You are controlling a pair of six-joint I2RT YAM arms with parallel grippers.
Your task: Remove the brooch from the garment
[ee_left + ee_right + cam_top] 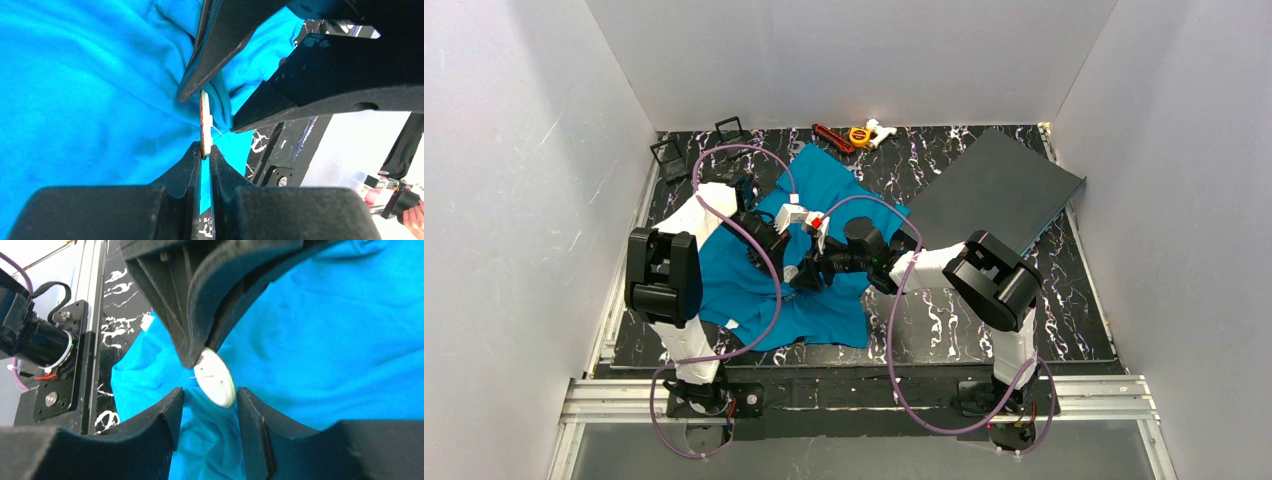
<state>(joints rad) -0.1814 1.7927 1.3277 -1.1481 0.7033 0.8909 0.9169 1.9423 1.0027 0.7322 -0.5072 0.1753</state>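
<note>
left tool (pixel 205 152) clenched on brooch (pixel 202 120) edge at frame centre, the pin sticking out free since it's already off the shirt; right tool (pixel 209 407) spread astride a fold, probably to hold cloth back

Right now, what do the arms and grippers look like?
Left arm and right arm: white links, black joint housings, looping purple cables. Left gripper and right gripper: two matte black fingers each, curved inner faces tapering to narrow tips.
</note>
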